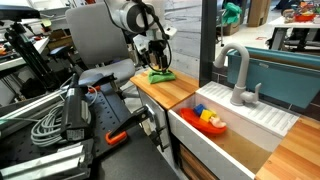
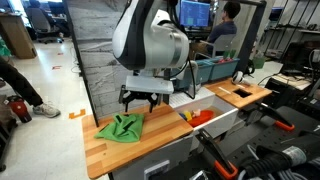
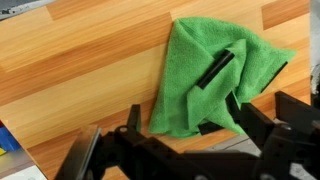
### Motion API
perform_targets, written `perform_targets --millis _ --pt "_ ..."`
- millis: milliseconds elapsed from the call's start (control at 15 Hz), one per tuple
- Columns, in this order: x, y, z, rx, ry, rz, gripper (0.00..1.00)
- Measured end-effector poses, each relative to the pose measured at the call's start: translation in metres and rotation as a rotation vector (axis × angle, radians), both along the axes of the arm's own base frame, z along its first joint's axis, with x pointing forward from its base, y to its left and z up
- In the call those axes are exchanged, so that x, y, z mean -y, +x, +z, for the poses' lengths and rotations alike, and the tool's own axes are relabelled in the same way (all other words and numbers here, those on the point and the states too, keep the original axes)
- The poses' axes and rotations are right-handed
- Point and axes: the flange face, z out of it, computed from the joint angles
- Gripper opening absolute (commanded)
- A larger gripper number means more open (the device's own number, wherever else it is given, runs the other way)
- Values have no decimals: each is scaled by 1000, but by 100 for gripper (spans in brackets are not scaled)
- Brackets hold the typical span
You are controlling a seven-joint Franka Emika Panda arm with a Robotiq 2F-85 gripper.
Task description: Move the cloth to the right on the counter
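Observation:
A crumpled green cloth (image 3: 205, 65) lies on the wooden counter (image 3: 90, 70). It shows in both exterior views (image 1: 160, 75) (image 2: 122, 127), near the counter's end away from the sink. My gripper (image 3: 187, 122) is open and empty, just above the cloth, with one finger on each side of the cloth's near edge. In both exterior views the gripper (image 1: 156, 62) (image 2: 138, 102) hangs over the cloth's sink-side part. There are black strips on the cloth.
A white sink (image 1: 245, 125) (image 2: 222, 113) is set in the counter beside the cloth, with a grey faucet (image 1: 237, 75) and a red bowl of toys (image 1: 210, 121) (image 2: 199, 117). The counter edge (image 3: 215, 150) is close below the cloth. A person (image 2: 228, 22) sits in the background.

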Motion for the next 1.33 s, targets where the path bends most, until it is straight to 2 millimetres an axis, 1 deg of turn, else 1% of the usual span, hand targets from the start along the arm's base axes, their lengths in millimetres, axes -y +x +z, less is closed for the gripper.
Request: perform_targets --millis 333,400,467,533,600,667,733,800,867,933,1000,1133,1333 --pt "2 2 -18 -7 -27 -8 100" --pt "1 3 -21 -7 -32 -10 99" --pt "0 3 -24 -7 -36 -11 91" --pt "-1 3 -26 -7 -39 -10 88" --pt "-3 3 -28 -7 -42 -9 82" --pt "-4 3 -30 -7 -45 -7 84" --pt "-6 3 -32 -6 -48 -8 91" --pt "-7 4 -33 -6 -51 -8 86" --pt "-8 4 -35 -6 -54 -10 68" --pt "-9 4 -37 -5 -57 -11 61" --pt "-10 5 -38 -4 -59 -11 56" --pt "-11 5 -40 -3 -63 -13 39" --pt "-12 6 -42 -2 -67 -12 17"
